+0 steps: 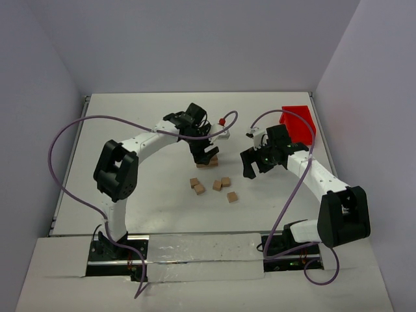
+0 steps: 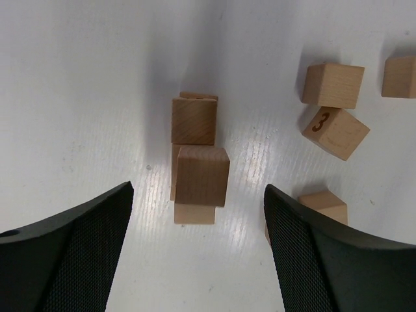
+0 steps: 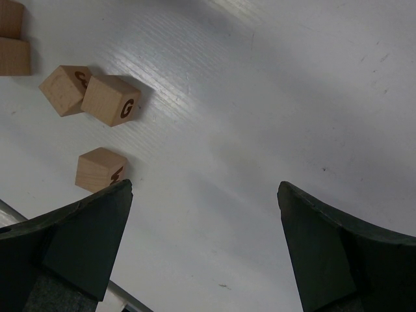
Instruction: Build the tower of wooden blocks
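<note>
While the left jaws hang spread wide and grip nothing, the tower (image 2: 198, 162) sits right between them on the tabletop (image 1: 149, 201), clear of both sides. From the left wrist it's a tight cluster of tan cubes: a top block (image 2: 202, 175) rides over the lower ones, and a rear block (image 2: 194, 121) sits just behind it. How many layers there are, I cannot tell. On the top view, the tower is near the middle of the tabletop, a little toward the far side, directly under the left arm's wrist.

Five loose blocks (image 1: 217, 185) are scattered just on the near side of it, apart from the stack. One of them, the 3 block (image 2: 335, 132), lies tilted beside a plain neighbour. The right wrist catches a G block (image 3: 112, 99) touching another cube.

The right jaws are wide open too and hold nothing. They hover over white tabletop to the right of the loose blocks. The red bin (image 1: 299, 122) sits in the far right corner, well apart from everything.
</note>
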`<state>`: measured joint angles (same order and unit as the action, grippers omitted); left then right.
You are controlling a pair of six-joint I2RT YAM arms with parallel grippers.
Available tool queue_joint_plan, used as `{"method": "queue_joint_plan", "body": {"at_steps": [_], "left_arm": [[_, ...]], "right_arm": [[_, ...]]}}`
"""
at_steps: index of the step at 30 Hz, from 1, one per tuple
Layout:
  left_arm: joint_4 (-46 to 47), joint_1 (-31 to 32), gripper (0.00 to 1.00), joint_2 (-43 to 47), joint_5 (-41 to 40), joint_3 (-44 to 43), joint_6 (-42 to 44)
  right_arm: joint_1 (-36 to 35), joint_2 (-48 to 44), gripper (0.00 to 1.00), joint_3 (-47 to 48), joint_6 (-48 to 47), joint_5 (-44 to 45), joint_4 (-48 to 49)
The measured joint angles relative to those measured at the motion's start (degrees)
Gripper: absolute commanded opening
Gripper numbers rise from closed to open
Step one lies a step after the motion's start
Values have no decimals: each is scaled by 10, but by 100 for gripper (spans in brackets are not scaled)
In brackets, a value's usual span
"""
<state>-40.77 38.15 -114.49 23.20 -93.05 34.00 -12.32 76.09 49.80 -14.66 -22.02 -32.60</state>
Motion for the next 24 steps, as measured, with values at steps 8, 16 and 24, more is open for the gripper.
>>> {"method": "queue_joint_plan", "body": {"at_steps": [8,16,24], "left_arm": [[25,-14,69,194,-5,89,-4],[67,-16,62,310,0,282,-9],[103,-15,62,260,-3,336,-19]], "right_arm": [[0,0,100,0,0,0,0],[0,1,100,0,0,0,0],[0,2,100,0,0,1,0]]}}
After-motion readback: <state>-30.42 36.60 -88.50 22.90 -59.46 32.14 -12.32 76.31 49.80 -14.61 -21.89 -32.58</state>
